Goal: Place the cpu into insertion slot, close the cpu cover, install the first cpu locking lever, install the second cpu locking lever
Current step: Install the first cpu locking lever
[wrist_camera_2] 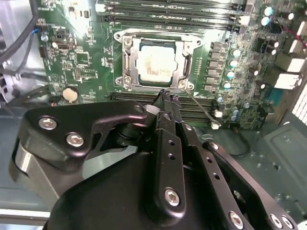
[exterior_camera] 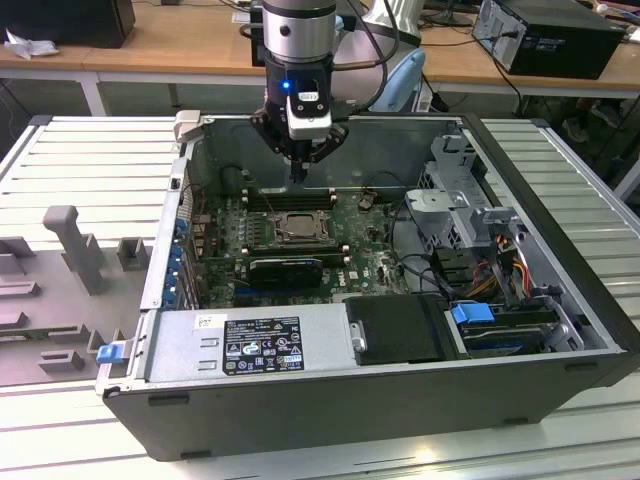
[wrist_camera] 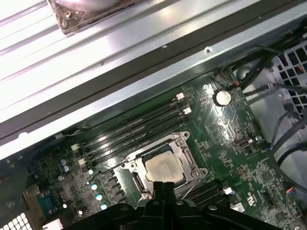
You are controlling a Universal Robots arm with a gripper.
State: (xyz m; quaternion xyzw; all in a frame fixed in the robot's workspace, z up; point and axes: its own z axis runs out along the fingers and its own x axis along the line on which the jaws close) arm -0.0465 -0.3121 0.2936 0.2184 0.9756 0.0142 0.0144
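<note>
Black and drawn to one point: in the exterior view, finding the gripper (exterior_camera: 298,172) hanging tip-down inside the open computer case (exterior_camera: 560,250), with the jaws pinched fully together and gripping nothing. Hovering near the far edge of the insertion slot (exterior_camera: 322,226), over the long memory slots (exterior_camera: 285,198). Spotting the cpu (exterior_camera: 297,229) already lying seated in that slot, with the cpu cover (exterior_camera: 275,226) folded flat around it. Noting a black card (exterior_camera: 285,268) just in front of the socket, a grey power supply (exterior_camera: 250,345) along the near wall, and cables (exterior_camera: 500,265) bunching at the exterior view's right, well apart from the tip.

In the second wrist view, looking down along the fingers (wrist_camera_2: 168,139), pressing against each other with no gap and nothing between. Seeing the cpu (wrist_camera_2: 156,62) showing its pale metal top through the square window of the cpu cover (wrist_camera_2: 132,62). Catching a thin wire locking lever (wrist_camera_2: 201,108) slanting out from one socket corner across the memory slots, just beside the fingertips; cannot tell whether touching. Passing a coin battery (wrist_camera_2: 71,93) off to one side on the green board (wrist_camera_2: 86,62).

In the first wrist view, meeting the closed gripper (wrist_camera: 163,184) right at the socket's edge, partly hiding the cover frame, with the cpu (wrist_camera: 163,167) lying flat inside and the memory slots (wrist_camera: 139,127) running between socket and case wall.
</note>
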